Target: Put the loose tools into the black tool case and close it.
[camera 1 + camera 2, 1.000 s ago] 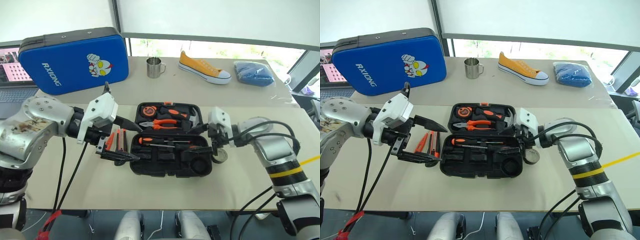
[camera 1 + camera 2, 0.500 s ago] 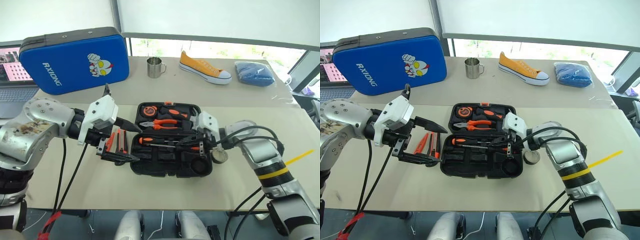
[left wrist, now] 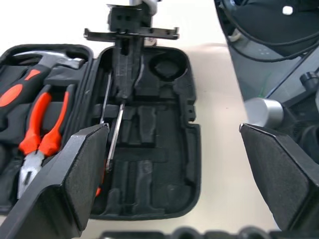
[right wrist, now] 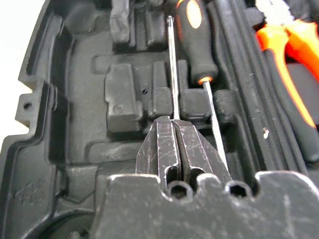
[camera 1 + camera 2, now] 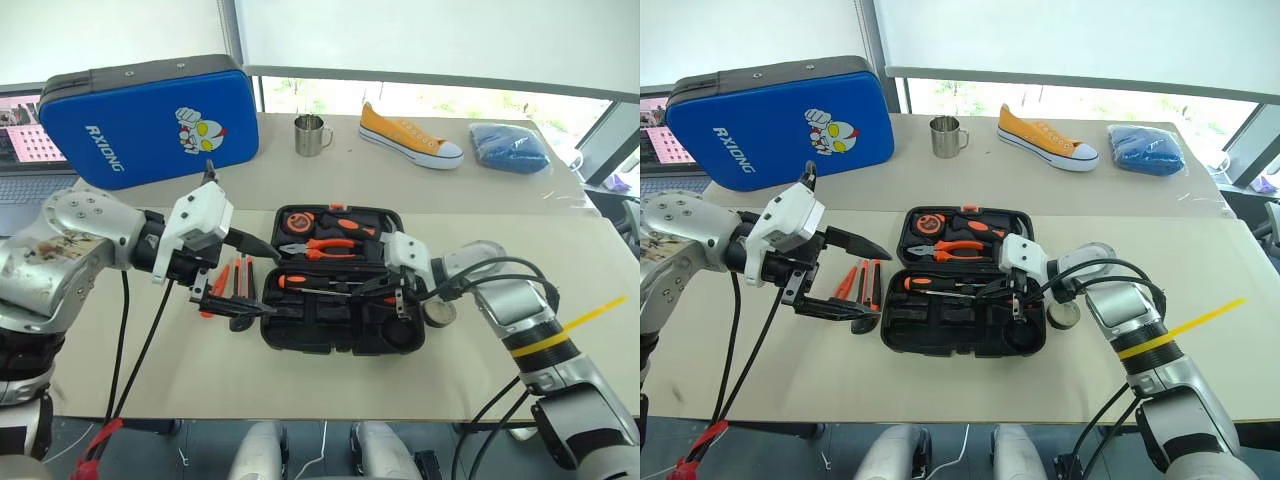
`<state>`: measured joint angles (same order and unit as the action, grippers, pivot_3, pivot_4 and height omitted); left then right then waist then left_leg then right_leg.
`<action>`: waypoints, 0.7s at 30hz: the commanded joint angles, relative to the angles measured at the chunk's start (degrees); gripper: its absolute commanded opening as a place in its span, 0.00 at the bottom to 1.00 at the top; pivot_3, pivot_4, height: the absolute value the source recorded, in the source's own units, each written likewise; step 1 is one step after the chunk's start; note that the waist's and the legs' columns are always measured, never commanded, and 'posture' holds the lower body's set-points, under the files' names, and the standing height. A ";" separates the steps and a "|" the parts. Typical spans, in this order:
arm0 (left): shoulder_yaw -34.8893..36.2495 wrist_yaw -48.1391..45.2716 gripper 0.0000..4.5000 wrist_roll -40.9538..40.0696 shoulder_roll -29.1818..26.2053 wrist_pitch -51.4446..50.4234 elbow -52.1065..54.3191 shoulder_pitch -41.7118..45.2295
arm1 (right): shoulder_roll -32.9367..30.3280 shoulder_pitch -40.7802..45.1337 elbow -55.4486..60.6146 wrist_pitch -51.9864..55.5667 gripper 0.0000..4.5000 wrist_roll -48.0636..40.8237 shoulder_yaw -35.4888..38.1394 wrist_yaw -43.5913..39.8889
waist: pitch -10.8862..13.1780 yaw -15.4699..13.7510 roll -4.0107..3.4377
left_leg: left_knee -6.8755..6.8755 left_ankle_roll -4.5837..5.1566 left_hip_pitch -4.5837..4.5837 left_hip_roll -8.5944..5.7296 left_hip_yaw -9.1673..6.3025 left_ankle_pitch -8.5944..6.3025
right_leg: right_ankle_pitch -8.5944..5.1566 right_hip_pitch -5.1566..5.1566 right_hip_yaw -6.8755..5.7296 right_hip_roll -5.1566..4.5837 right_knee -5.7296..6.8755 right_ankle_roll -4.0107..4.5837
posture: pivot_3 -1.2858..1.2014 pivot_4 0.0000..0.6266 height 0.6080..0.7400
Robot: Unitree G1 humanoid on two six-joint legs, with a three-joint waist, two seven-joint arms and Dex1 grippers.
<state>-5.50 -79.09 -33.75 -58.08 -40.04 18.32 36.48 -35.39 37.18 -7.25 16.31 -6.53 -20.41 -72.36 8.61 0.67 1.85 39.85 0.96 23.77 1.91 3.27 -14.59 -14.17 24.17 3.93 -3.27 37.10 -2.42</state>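
Now, case: the black tool case [image 5: 340, 280] lies open on the beige table [image 5: 300, 370], its lid half away from the robot, its recessed half nearer.
Lid contents: orange-handled pliers [image 5: 318, 245], a tape measure [image 5: 298, 218] and a hammer [image 3: 42, 59] sit in their recesses.
Near half: two screwdrivers lie in it, one with a black-and-orange handle [image 4: 193, 35] and thin shaft, a second one [image 4: 173, 64] with its shaft alongside.
Right gripper: the right gripper [image 4: 175, 149] is clenched tight, fingers pressed together, its tips over the end of that second shaft; whether it actually pinches the shaft I cannot tell.
Left gripper: the left gripper [image 5: 245, 280] hangs with its jaws spread wide and nothing between them, just beside the case's left edge.
Loose on table, left: a slim orange tool [image 5: 845, 283] and an orange-black utility knife [image 5: 872, 283] lie just left of the case, under the left gripper.
Loose on table, right: a small round silver-grey tin [image 5: 438, 312] rests just beside the case's right edge.
Round recess: the circular pocket [image 3: 168, 67] in the near half has nothing in it.
Far side: a blue padded case [image 5: 150, 120], a metal mug [image 5: 309, 135], a yellow shoe [image 5: 410, 137] and a blue cloth [image 5: 508, 146].
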 commanded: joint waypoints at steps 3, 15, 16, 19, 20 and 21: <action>-0.04 0.23 1.00 1.09 0.49 1.36 0.48 0.48 | 1.18 -1.27 -2.55 -1.58 0.01 3.98 -1.64 2.90 | -0.03 0.05 0.04 | 0.01 0.00 -0.02 0.01 0.01 0.00 | 0.00 -0.02 0.00 0.00 0.00 0.00 | 0.52 0.24 0.99; 8.12 11.05 1.00 0.00 1.73 -3.73 4.64 -8.81 | 0.06 -4.38 20.08 16.78 0.01 -16.14 19.10 9.66 | 0.00 0.11 0.04 | -0.01 -0.04 0.06 0.03 -0.23 0.02 | 0.01 0.12 0.04 -0.02 0.07 0.02 | 0.52 0.24 0.99; 10.31 12.92 1.00 -0.54 1.57 -5.27 5.70 -10.97 | -1.00 -5.08 22.46 18.84 0.01 -18.31 20.88 9.60 | 0.00 0.09 0.04 | -0.02 -0.04 0.06 0.05 -0.32 0.02 | 0.01 0.13 0.03 -0.02 0.08 0.02 | 0.52 0.24 0.99; 19.57 18.36 1.00 -1.03 0.82 -10.36 9.21 -20.35 | -4.24 -7.36 29.04 23.37 0.13 -24.99 25.11 8.60 | 0.00 0.08 0.05 | -0.06 -0.03 0.03 0.05 -0.44 0.01 | 0.01 0.08 0.00 -0.05 0.04 0.02 | 0.52 0.24 0.99; 23.67 19.51 1.00 -0.65 0.64 -11.71 10.48 -24.67 | -5.08 -7.92 30.95 24.16 0.15 -27.15 26.25 8.05 | 0.00 0.20 0.05 | -0.08 -0.03 0.03 0.04 -0.44 0.01 | 0.01 0.08 0.00 -0.06 0.02 0.02 | 0.52 0.24 0.99; 28.65 20.15 1.00 -0.17 0.81 -13.13 11.83 -29.73 | -5.90 -8.17 32.51 24.85 0.23 -29.36 27.37 7.46 | 0.00 0.48 0.04 | -0.11 -0.01 -0.01 0.08 -0.44 0.00 | 0.01 0.08 0.00 -0.08 0.03 0.02 | 0.52 0.24 0.99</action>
<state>15.03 -60.86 -34.07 -56.65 -50.69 26.81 10.88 -40.23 28.72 20.86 39.54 -30.94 3.73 -63.84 8.61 1.15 1.89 39.71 0.94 23.76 2.03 2.83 -14.59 -14.16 24.28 3.95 -3.36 37.12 -2.40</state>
